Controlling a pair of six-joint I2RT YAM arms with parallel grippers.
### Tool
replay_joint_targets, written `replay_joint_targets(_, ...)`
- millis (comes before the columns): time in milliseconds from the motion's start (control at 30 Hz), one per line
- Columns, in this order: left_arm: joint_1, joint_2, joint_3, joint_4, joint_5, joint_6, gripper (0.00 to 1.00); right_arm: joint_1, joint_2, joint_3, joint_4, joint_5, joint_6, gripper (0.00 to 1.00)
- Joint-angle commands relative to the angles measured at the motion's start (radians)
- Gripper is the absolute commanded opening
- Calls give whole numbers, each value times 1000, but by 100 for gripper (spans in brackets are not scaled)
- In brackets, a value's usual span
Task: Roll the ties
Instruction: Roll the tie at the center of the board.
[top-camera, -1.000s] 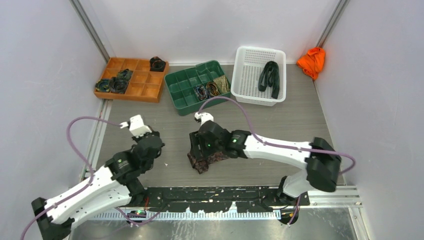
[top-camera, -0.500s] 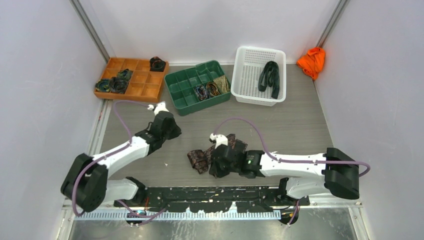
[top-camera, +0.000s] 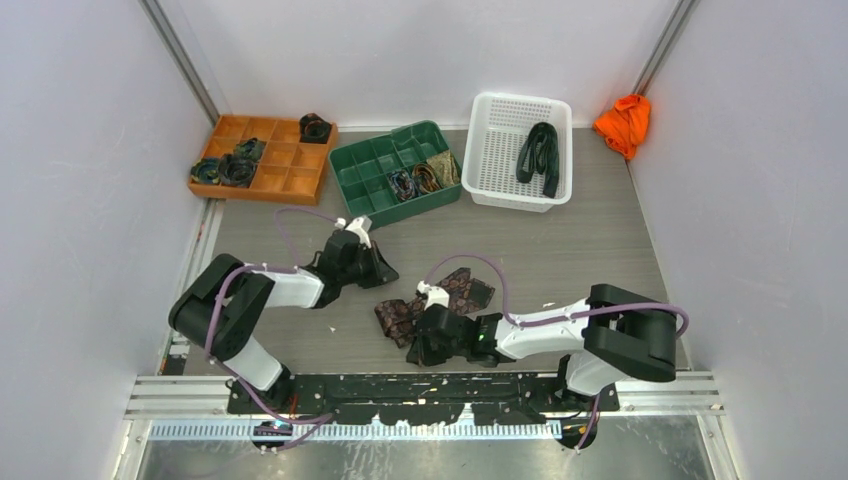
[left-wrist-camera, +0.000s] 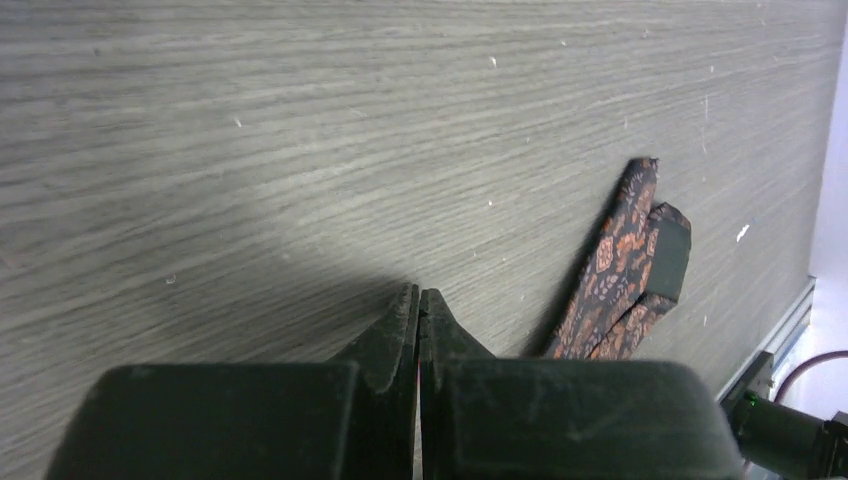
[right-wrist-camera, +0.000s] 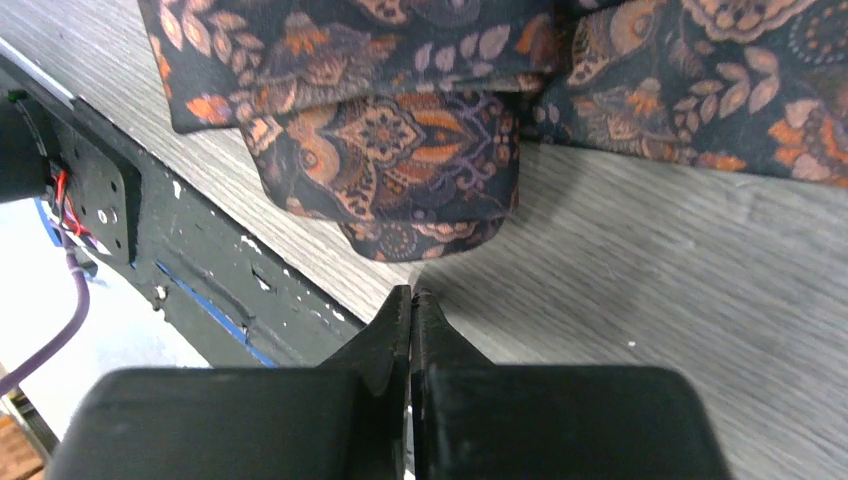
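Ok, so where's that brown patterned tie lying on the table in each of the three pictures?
Top external: the tie lies just below the middle of the picture, between the two arms.
Left wrist: the tie is at the right, a narrow slanted strip.
Right wrist: the tie fills the top, folded over itself.
Shared landmark: the grey wood-grain table it lies on.
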Motion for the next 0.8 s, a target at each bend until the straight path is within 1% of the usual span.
replay_joint_targets(0,-10,-42,-82,120,59,-10,0,3,11,-5,126,86,31,1)
replay_joint_targets(100,-19,-107,-125,89,30,-3,0,-8,11,28,78,142,-27,1)
replay_joint_targets(167,-30,-135,-145,74,17,-1,0,-24,26,62,52,149,-63,1)
replay_joint_targets(400,-64,-163,-187,67,-11,-3,0,-60,113,179,45,111,-136,1)
replay_joint_targets(600,-96,-165,-208,61,-35,3,0,-76,180,244,49,81,-166,1)
replay_joint_targets(700,-96,-179,-207,29,-59,17,0,-76,179,251,40,61,-171,1)
replay_joint_targets(767,-96,-201,-189,-34,-101,39,0,-77,164,249,20,61,-175,1)
